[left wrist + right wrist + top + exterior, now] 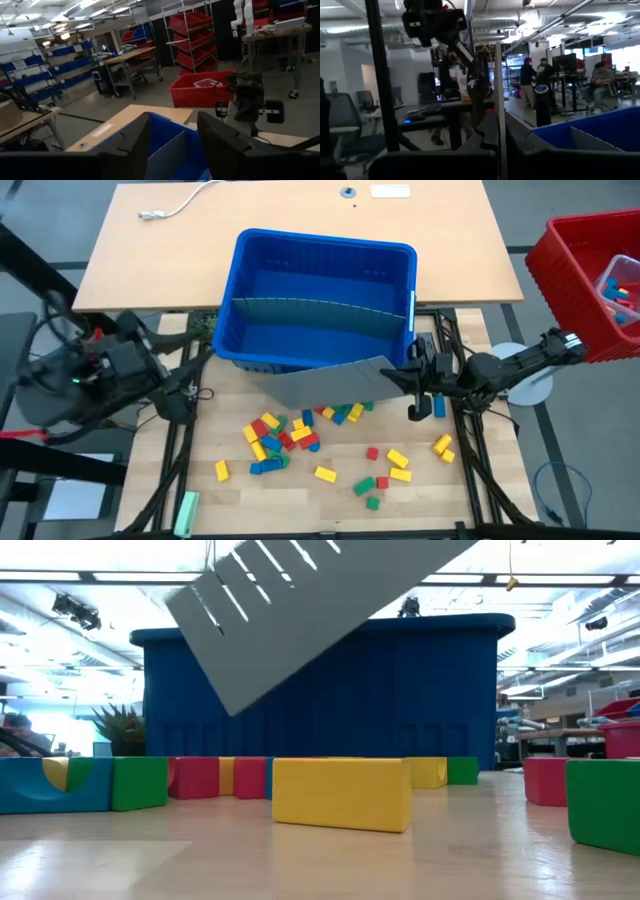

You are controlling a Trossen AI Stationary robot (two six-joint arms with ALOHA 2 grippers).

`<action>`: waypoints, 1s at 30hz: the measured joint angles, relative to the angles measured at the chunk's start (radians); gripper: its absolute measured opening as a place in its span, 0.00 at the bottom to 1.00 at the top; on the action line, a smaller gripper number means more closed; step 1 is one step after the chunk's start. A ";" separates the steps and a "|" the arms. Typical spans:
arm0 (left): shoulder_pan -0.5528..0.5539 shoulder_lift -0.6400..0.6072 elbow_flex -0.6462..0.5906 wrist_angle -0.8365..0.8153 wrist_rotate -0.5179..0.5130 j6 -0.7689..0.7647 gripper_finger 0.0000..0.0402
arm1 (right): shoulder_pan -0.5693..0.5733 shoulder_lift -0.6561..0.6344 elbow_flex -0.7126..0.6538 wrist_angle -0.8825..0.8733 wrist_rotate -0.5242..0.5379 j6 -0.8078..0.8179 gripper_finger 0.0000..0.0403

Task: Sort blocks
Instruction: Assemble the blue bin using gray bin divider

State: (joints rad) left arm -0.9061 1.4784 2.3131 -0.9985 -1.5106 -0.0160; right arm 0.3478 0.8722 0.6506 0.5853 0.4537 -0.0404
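watching the blue bin (pixel 322 280) first: my right hand (pixel 414 376) is pinched on the grey panel (pixel 335 383) slanting over the blocks (pixel 280 435) scattered on the bench (pixel 300 500); a slip drops it onto them. left hand (pixel 165 380) waits part-open, empty, beside the bin.

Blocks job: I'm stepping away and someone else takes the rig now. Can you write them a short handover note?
Right hand: shut on the grey ridged panel, holding it tilted above the table at the blue bin's front edge.
Left hand: open, holding nothing, off the bin's left front corner.
Blocks: red, yellow, green and blue, all loose on the table in front of the bin.
Bin: one grey divider stands across it; no blocks visible inside.
Done: no block sorted.
Left: place the held panel, then sort every block.
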 joint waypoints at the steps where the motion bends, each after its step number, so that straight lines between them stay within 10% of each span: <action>1: 0.016 0.000 0.000 -0.027 0.032 -0.043 0.42 | -0.008 0.000 0.003 -0.001 -0.010 -0.005 0.00; 30: 0.467 0.094 -0.111 0.133 0.694 -0.061 0.40 | -0.169 0.399 0.859 -0.918 -0.343 0.084 0.00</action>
State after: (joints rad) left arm -0.4387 1.5726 2.2017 -0.8657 -0.8164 -0.0771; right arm 0.1792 1.2711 1.5091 -0.3330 0.1102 0.0438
